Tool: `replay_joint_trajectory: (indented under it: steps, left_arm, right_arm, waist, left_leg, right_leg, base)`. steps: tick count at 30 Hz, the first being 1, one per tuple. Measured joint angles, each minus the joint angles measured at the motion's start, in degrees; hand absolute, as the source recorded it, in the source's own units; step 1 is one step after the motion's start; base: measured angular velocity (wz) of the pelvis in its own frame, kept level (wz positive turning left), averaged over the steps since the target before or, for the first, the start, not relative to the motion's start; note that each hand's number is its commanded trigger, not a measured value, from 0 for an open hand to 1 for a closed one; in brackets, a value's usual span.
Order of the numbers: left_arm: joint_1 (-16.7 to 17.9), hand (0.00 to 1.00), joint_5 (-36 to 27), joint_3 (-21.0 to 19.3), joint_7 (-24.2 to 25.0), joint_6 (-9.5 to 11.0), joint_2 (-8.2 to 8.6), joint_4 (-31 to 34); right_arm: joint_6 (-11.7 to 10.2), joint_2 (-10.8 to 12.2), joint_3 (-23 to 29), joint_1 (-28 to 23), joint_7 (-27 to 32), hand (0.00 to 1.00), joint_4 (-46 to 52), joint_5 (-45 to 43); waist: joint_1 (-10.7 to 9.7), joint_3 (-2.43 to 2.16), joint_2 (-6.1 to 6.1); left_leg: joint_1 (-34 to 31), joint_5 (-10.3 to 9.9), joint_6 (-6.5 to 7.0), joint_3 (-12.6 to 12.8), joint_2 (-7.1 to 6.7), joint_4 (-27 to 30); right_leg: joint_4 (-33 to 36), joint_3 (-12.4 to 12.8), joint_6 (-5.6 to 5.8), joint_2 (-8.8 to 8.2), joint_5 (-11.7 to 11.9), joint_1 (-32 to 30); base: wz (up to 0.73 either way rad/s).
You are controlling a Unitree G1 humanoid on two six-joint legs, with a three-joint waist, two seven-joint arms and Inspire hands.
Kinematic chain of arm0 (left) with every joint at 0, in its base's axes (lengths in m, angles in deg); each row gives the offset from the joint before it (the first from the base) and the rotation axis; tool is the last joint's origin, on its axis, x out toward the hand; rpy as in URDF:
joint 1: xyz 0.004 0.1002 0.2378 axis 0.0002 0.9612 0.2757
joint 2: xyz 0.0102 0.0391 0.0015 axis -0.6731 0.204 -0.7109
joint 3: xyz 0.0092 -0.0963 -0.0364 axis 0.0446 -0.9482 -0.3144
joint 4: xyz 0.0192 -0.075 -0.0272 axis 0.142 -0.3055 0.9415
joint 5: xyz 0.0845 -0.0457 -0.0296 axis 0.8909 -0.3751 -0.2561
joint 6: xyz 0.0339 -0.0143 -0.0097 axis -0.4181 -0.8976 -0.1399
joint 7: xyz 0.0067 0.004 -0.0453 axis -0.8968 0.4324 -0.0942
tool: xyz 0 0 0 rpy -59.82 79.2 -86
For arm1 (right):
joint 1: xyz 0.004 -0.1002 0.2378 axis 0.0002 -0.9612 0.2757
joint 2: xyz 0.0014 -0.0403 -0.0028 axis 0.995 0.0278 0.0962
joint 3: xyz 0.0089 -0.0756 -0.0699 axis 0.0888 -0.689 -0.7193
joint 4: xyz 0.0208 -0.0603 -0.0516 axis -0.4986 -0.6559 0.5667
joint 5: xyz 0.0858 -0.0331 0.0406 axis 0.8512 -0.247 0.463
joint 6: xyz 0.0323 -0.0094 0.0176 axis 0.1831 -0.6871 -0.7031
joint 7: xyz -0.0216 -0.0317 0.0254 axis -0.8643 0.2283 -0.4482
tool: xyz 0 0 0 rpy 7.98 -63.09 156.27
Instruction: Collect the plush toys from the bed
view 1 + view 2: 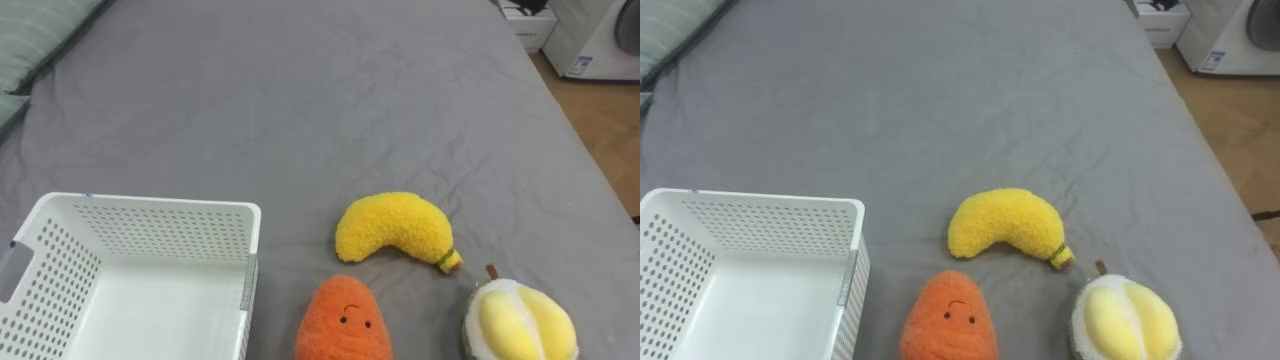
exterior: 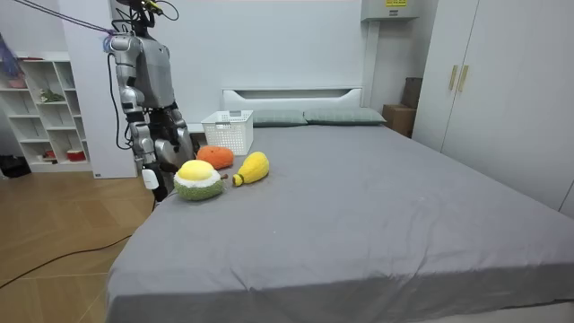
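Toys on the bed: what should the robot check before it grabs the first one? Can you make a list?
1. All toys in sight: ok. The banana, carrot and durian lie on the grey bed.
2. Basket ready: ok. The white basket sits open and empty, left of the carrot.
3. Nothing on top of the toys: ok.
4. Robot close enough: ok. In the room view it stands at the bed's edge beside the toys.
5. Hands free: cannot tell. The right hand hangs low by the bed's edge and looks empty, but the left one can't be made out.
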Motion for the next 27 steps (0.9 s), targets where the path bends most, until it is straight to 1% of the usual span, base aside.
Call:
replay_joint_trajectory:
  steps: [2,7,16,22,25,27]
  left_arm:
    - [-0.02,0.0,0.06,-0.12,-0.03,0.01,0.0,-0.08]
    - [0.03,0.0,0.1,-0.14,-0.08,0.17,0.02,-0.09]
    - [-0.23,0.0,-0.19,0.54,1.09,0.08,-0.13,-0.04]
    - [0.38,0.0,-0.2,-1.22,3.16,-0.02,-0.28,-0.28]
    - [1.14,0.0,-1.26,-1.38,3.72,-0.11,-0.45,-0.08]
    - [1.35,0.0,-1.19,-2.55,3.91,-0.5,-0.44,-0.12]
  right_arm:
    - [0.0,0.0,0.0,0.0,-0.06,0.0,-0.05,0.0]
    - [-0.04,0.0,0.01,0.01,-0.17,0.0,-0.15,-0.01]
    - [-0.03,-0.05,0.1,-0.01,-0.01,0.0,-0.38,0.3]
    - [-0.05,0.14,3.46,-1.24,-0.04,0.0,-0.36,0.77]
    - [-0.04,0.11,5.42,-1.86,0.43,0.0,-0.63,2.39]
    - [0.11,0.11,8.08,-2.47,0.95,0.0,-1.18,3.18]
  waist:
    - [0.06,0.1,-0.01]
    - [0.1,0.12,0.0]
    - [-0.03,-0.03,0.31]
    - [-0.41,-0.11,0.24]
    - [-1.61,-0.26,0.05]
    - [-2.21,-0.3,-0.07]
  left_leg:
    - [0.01,0.0,0.0,0.0,0.0,-0.01]
    - [0.01,0.0,0.0,0.0,0.0,-0.04]
    - [-0.25,0.0,0.0,0.05,0.0,-0.06]
    - [-0.15,0.0,0.0,-0.28,-0.08,-0.03]
    - [-0.05,0.01,0.01,-0.33,-0.14,0.04]
    - [0.14,0.01,0.01,-0.28,-0.14,0.06]
  right_leg:
    - [0.0,0.03,0.0,0.0,0.0,-0.01]
    - [-0.02,0.06,0.0,0.01,0.0,-0.01]
    - [-0.09,-0.07,0.0,0.0,0.0,-0.3]
    - [-0.23,-0.42,0.06,-0.12,-0.05,0.13]
    - [-0.2,-0.38,0.13,-0.21,-0.14,0.38]
    - [-0.21,-0.25,0.12,-0.2,-0.16,0.53]
  base:
    - [0.0]
    - [0.0]
    - [0.0]
    - [0.01]
    - [0.04]
    - [0.0]
